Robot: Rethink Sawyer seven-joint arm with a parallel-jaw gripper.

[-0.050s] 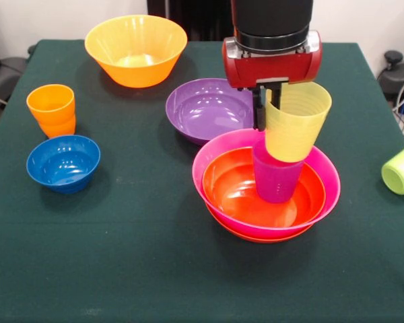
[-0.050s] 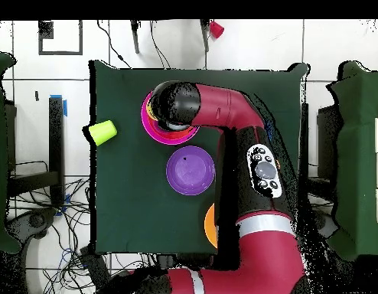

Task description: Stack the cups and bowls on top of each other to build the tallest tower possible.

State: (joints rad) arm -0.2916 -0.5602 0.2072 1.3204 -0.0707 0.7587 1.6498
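Note:
The tower stands right of centre: a pink bowl (image 1: 215, 151) nested in a shallow red-orange bowl (image 1: 256, 237), with another red-orange bowl (image 1: 232, 185) inside it. A purple cup (image 1: 277, 180) stands in that inner bowl. My gripper (image 1: 266, 104) is shut on the rim of a yellow cup (image 1: 295, 124), which tilts with its base in the purple cup's mouth. From overhead my arm hides most of the cups, and only part of the pink bowl and the inner red-orange bowl shows. The purple bowl (image 1: 202, 111) (image 2: 190, 170) sits apart, just behind the tower.
A large yellow-orange bowl (image 1: 135, 50) (image 2: 210, 224) stands at the back left. An orange cup (image 1: 52, 109) and a small blue bowl (image 1: 62, 163) are at the left. A lime green cup (image 1: 402, 168) (image 2: 103, 132) lies on its side at the right edge.

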